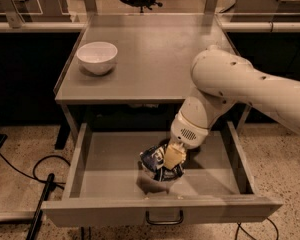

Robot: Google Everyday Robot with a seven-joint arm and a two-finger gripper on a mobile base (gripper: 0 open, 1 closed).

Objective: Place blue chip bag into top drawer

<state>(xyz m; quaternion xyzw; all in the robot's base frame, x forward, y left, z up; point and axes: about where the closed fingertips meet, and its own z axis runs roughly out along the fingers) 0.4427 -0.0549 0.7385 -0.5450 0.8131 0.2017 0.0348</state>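
The top drawer [162, 210] of the grey table is pulled wide open, with its dark wire handle at the front centre. My gripper [173, 157] reaches down into the drawer from the right. Its pale fingers are shut on the blue chip bag [154, 163], a crinkly navy bag with white markings. The bag hangs low over the middle of the drawer floor, and its shadow lies just below it. I cannot tell whether the bag touches the floor.
A white bowl [97, 57] stands on the left of the tabletop [150, 59]. My white arm [240, 84] crosses the table's right front corner. Black cables [37, 176] lie on the speckled floor at the left. Other desks stand behind.
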